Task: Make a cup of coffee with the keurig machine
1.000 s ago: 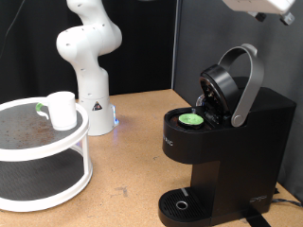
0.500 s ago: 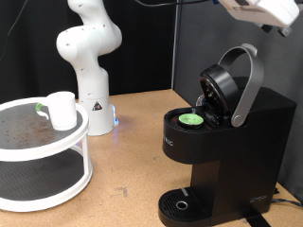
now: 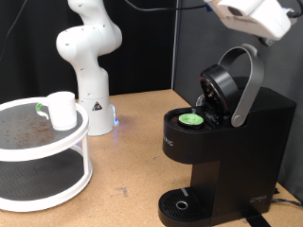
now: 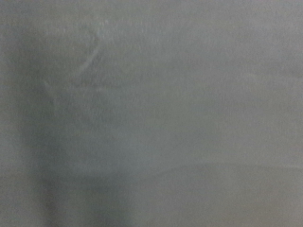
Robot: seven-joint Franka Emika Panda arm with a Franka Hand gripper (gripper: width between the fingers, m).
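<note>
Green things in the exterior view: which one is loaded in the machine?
The green-topped pod sits in the open holder of the keurig machine, under its raised lid. The other green patch is on the handle of the cup on the white tiered stand.

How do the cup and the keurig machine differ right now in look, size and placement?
The cup is white and small; the keurig machine is black, boxy and much taller. The cup stands on the top tier of the white round stand at the exterior view's left; the machine stands on the wooden table at the right. The machine's lid is raised, with a green-topped pod in it. Both stand upright.
</note>
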